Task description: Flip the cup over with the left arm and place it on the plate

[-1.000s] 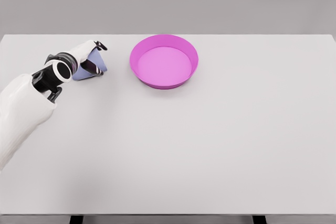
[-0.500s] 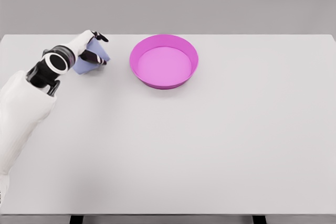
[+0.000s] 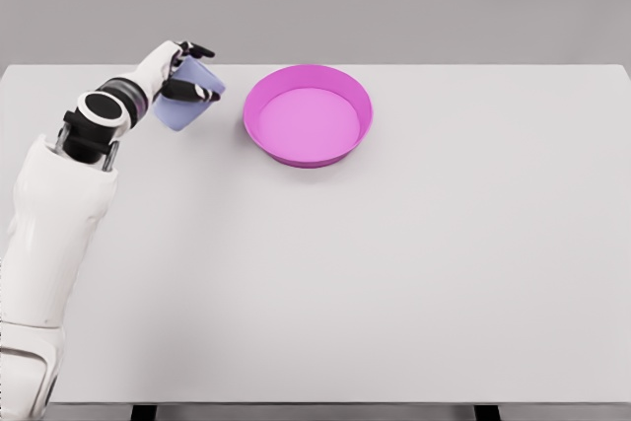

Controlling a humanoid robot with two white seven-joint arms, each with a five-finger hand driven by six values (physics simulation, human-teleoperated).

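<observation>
The left hand [image 3: 180,71] is gripping the pale blue cup [image 3: 187,95], its dark-tipped fingers [image 3: 197,93] wrapping around the cup's sides. The cup is sitting tilted in the grasp near the table's [image 3: 394,263] far left, just left of the magenta plate [image 3: 308,113] and apart from it.

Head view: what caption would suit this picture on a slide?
Left hand holds a lilac cup tilted above the white table, just left of the empty pink plate.
</observation>
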